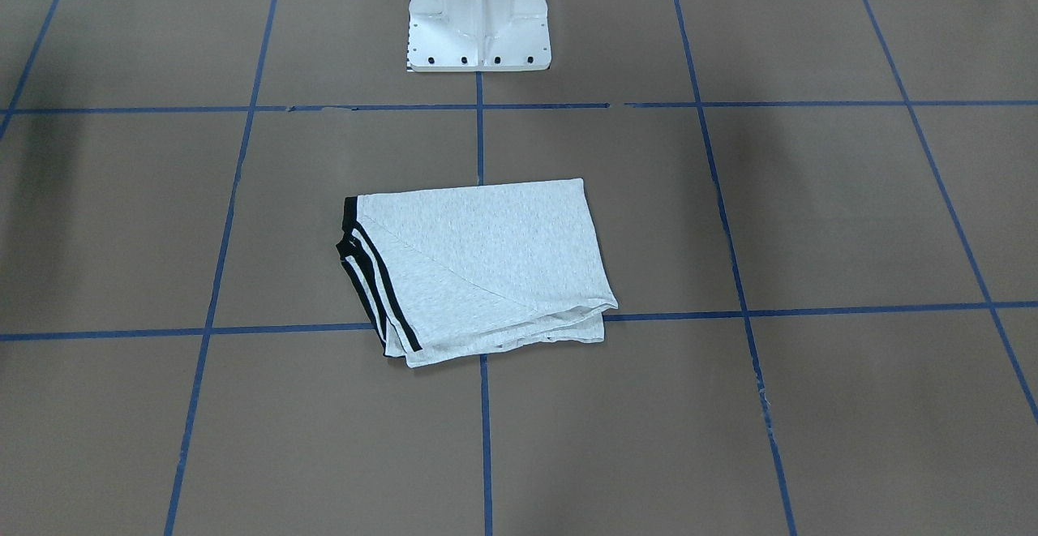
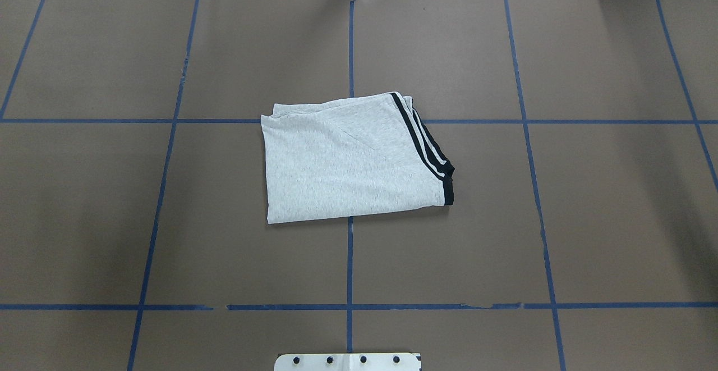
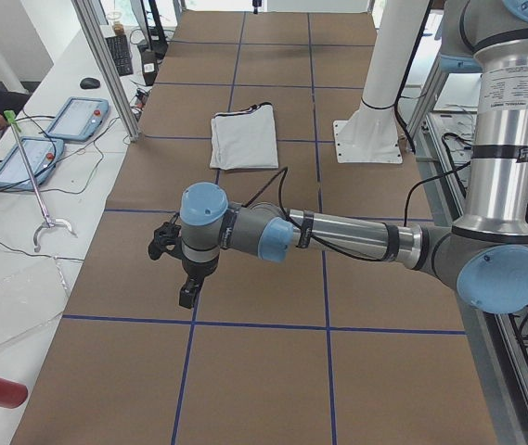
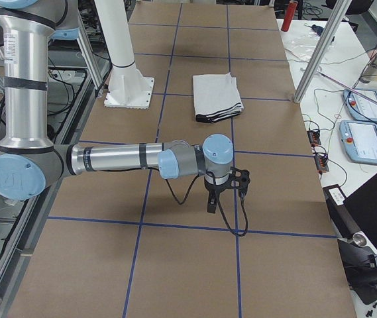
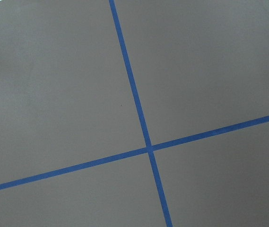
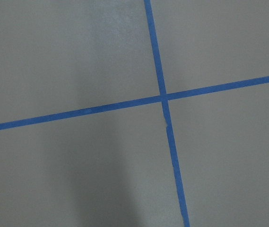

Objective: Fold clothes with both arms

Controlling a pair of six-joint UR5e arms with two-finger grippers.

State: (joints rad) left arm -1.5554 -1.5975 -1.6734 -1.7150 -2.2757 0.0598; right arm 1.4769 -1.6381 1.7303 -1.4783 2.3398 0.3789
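Grey T-shirt (image 2: 348, 160) lies folded into a neat block in the middle of the brown table (image 2: 561, 219), over a cross of blue tape lines (image 2: 349, 259) (its black stripes (image 2: 423, 141) show along one edge). The white pedestal (image 1: 478, 17) stands near it. My left gripper (image 3: 189, 295) and my right gripper (image 4: 211, 207) hang low over the table's two ends, well apart from the shirt. I cannot tell if their fingers are apart or together.
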